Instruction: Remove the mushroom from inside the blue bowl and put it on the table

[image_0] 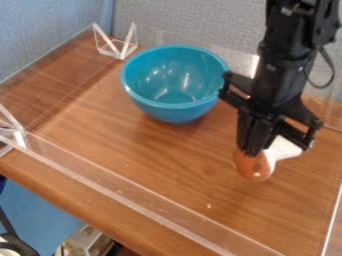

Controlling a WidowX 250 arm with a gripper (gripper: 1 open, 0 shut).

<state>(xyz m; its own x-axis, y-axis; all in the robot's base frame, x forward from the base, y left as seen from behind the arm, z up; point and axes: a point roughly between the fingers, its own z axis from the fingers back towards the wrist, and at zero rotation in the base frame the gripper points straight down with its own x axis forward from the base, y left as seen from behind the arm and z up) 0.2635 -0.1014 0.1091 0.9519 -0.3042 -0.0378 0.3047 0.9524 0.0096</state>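
Count: one blue bowl (174, 82), one mushroom (251, 166) and one black arm (294, 40), all over a wood-grain worktop (120, 140).
Arm: upright at the right side, its gripper (255, 150) pointing straight down.
Gripper: clenched on the mushroom, low over the worktop.
Mushroom: outside the bowl, to its right and well apart from it.
Unclear: whether the mushroom touches the wood. The fingers hide its top, and the frame's upper edge cuts off the arm.
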